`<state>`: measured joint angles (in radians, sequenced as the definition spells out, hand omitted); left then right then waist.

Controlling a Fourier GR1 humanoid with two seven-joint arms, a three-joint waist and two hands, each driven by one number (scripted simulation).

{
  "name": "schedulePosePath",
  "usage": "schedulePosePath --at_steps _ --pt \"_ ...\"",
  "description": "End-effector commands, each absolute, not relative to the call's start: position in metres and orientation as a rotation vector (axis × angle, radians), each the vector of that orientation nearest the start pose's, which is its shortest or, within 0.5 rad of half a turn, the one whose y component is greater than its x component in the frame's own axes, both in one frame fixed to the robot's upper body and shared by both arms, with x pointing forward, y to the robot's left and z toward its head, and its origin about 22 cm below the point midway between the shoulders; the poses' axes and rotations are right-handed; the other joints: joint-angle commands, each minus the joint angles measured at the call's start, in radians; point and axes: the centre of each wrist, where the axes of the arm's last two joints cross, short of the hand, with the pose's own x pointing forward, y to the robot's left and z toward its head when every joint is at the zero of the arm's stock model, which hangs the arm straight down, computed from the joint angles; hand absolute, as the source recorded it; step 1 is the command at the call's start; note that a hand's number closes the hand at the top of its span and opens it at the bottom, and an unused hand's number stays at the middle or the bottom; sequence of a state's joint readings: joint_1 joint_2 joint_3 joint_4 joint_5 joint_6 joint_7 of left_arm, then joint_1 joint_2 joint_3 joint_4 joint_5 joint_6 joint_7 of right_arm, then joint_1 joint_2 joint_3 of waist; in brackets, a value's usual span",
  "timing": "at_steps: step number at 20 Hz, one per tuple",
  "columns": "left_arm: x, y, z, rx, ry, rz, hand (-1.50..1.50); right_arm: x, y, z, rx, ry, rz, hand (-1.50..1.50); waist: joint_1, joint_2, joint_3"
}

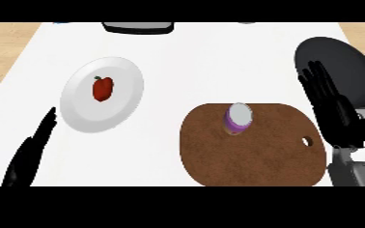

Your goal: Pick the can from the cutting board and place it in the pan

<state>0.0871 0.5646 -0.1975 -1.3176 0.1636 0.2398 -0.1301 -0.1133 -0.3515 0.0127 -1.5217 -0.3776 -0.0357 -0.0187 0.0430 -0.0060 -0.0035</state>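
A purple can with a pale lid stands upright on the brown cutting board, near its far edge. The dark pan lies at the right edge of the white counter, beyond the board. My right hand is open, its fingers straight and pointing away, hovering over the pan's near rim and the board's right end; it is well right of the can and not touching it. My left hand is open too, resting low at the left edge with its fingers up.
A white plate holding a red pepper sits left of the board. A dark tray-like object lies at the counter's far edge. Wooden floor shows beyond the counter on both sides.
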Motion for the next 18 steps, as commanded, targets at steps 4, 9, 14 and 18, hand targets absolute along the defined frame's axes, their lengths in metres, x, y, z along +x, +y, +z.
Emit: schedulePosePath --at_steps 4,9,14,18 --pt "0.246 0.306 0.010 0.245 -1.513 -0.094 0.00 0.322 -0.263 0.123 0.277 -1.880 0.181 1.50 -0.004 0.006 0.005" --pt "0.274 0.284 0.036 0.124 -1.526 0.037 0.00 0.309 -0.286 0.127 -0.165 -1.949 0.392 1.50 -0.057 0.003 0.003" --pt "0.283 0.268 0.051 0.111 -1.521 0.072 0.00 0.254 -0.315 0.091 -0.259 -1.871 0.612 -1.50 -0.076 0.001 0.004" --pt "0.271 0.288 0.051 0.103 -1.523 0.049 0.00 0.258 -0.359 0.134 -0.345 -1.858 0.795 -1.50 -0.051 0.003 0.003"
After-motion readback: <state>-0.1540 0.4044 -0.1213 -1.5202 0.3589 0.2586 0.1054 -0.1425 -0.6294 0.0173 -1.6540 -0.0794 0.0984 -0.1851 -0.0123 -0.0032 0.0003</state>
